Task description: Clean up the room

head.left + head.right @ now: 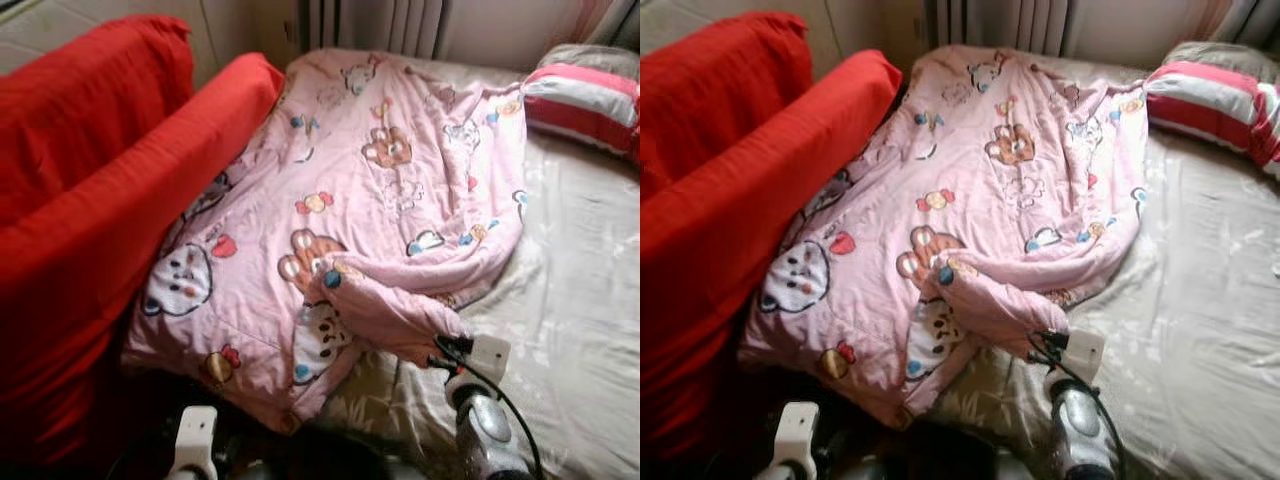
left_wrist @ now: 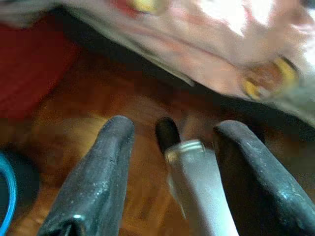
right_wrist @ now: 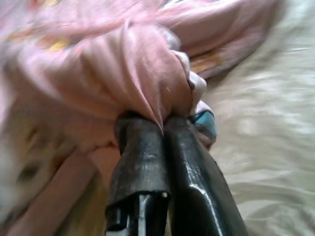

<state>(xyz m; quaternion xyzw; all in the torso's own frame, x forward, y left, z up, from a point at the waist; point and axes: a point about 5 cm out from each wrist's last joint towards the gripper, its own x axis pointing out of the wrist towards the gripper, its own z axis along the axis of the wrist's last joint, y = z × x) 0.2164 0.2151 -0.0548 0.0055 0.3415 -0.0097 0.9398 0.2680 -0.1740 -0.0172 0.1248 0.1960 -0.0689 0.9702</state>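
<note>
A pink cartoon-print quilt (image 1: 370,200) lies spread over the bed's left half, its near corner folded back into a bunched flap (image 1: 385,310). My right gripper (image 3: 162,123) is shut on that bunched fold, pink cloth pinched between the two black fingers; the right wrist (image 1: 480,400) sits at the bed's near edge. My left gripper (image 2: 172,147) hangs low over the wooden floor beside the bed, fingers (image 2: 106,167) apart and holding nothing, with a silver leg part between them. The left wrist (image 1: 195,435) shows at the bottom.
A red sofa or cushion stack (image 1: 100,180) presses against the bed's left side. A beige sheet (image 1: 580,300) covers the right half. A pink and white striped pillow (image 1: 585,95) lies at the far right. A radiator (image 1: 370,22) stands behind the bed.
</note>
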